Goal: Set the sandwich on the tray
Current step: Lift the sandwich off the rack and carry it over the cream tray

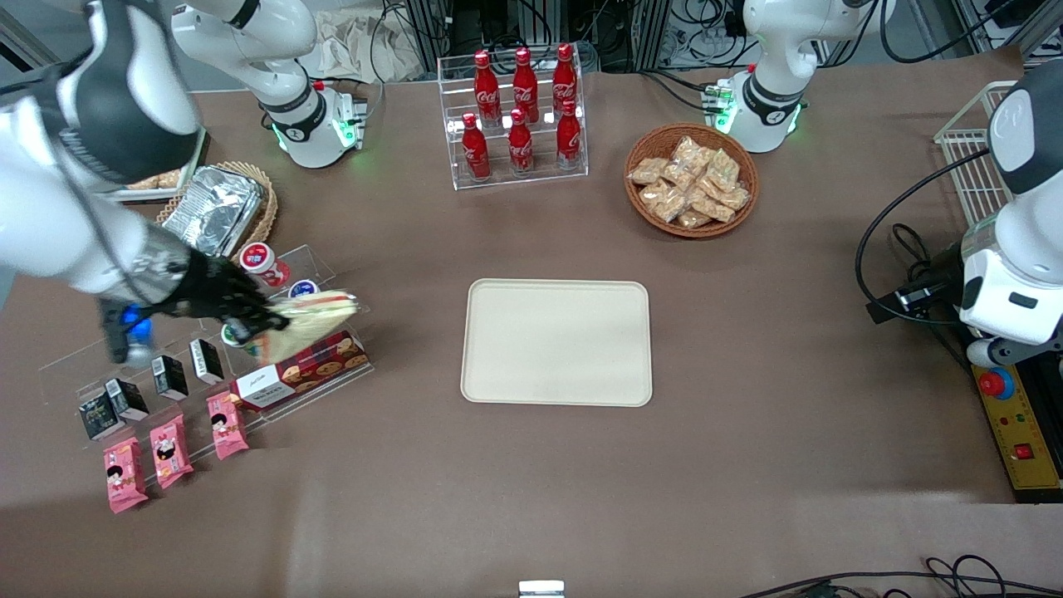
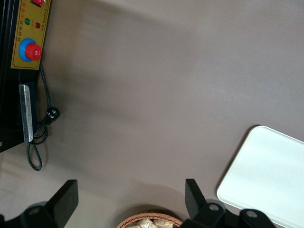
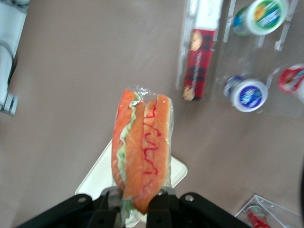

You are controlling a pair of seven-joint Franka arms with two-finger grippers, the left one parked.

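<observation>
The end effector pinches the sandwich by one end, holding it in the air above the clear acrylic snack stand at the working arm's end of the table. In the right wrist view the fingers press in on the clear wrap, and the cut edge shows orange layers, green leaf and a red squiggle. Seen from the front camera, the sandwich sits at about nine o'clock from the tray, well apart from it, its free end pointing toward the tray. The tray lies flat and bare in the middle of the table. Just below the sandwich a red plaid cookie box rests on the stand, with small lidded cups at roughly eleven o'clock from the sandwich.
</observation>
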